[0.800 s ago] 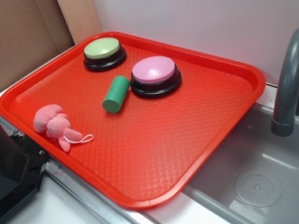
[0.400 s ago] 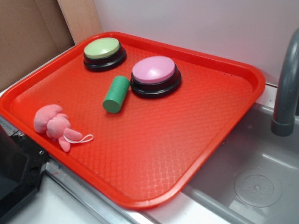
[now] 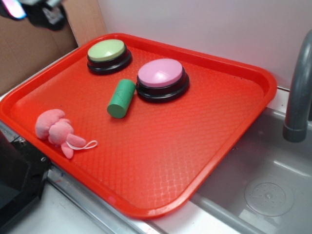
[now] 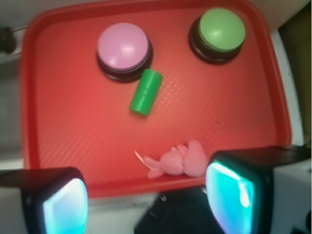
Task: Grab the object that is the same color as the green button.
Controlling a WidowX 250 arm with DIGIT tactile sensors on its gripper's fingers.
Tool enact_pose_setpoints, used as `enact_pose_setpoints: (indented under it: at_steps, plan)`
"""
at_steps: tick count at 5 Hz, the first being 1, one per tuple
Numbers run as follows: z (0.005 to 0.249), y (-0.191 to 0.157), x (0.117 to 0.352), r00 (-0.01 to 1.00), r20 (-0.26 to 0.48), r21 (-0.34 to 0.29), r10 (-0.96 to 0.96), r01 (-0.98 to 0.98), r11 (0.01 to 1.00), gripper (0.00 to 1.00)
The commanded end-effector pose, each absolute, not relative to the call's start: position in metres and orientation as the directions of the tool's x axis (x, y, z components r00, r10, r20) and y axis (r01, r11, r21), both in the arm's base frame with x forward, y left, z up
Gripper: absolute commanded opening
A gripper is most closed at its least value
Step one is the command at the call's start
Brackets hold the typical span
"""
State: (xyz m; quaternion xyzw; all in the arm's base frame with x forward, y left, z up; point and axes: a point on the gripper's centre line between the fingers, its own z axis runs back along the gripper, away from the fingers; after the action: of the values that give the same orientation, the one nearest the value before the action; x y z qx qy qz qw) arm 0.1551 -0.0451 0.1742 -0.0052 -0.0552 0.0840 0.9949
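A dark-green cylinder [image 3: 121, 98] [image 4: 146, 91] lies on its side on the red tray [image 3: 161, 156] [image 4: 73, 126], just beside the pink button. The green button [image 3: 108, 56] [image 4: 219, 34], pale green dome on a black base, stands at the tray's far corner. My gripper [image 3: 29, 9] shows at the top left edge of the exterior view, high above the tray's far-left side. In the wrist view the gripper [image 4: 146, 207] is open, its two cyan-padded fingers [image 4: 234, 195] wide apart with nothing between them, well short of the cylinder.
A pink-topped button [image 3: 162, 79] [image 4: 123, 48] stands mid-tray. A pink plush toy [image 3: 57, 131] [image 4: 178, 161] lies near the tray's front-left edge. A steel sink [image 3: 263, 185] with a grey faucet [image 3: 298, 92] lies to the right. Cardboard [image 3: 29, 53] stands behind.
My gripper has come into the exterior view at the top left corner; before it was out of sight. The objects on the tray have not moved.
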Motion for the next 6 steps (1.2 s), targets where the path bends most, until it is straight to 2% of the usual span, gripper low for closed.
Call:
enact_pose_setpoints:
  at_steps: [1, 2, 3, 4, 5, 6]
  plan:
    - [0.113, -0.047, 0.185, 0.945, 0.125, -0.044, 0.301, -0.298, 0.954, 1.0]
    - [0.078, -0.035, 0.202, 0.909, 0.142, -0.025, 0.392, -0.393, 0.919, 1.0]
    - [0.044, -0.029, 0.215, 0.896, 0.163, 0.023, 0.414, -0.423, 0.906, 1.0]
    - [0.016, -0.017, 0.224, 0.875, 0.192, 0.042, 0.445, -0.46, 0.887, 1.0]
    - [0.014, -0.016, 0.219, 0.874, 0.181, -0.019, 0.45, -0.454, 0.891, 0.0]
    - [0.043, -0.013, 0.214, 0.867, 0.206, -0.093, 0.455, -0.445, 0.891, 0.0]
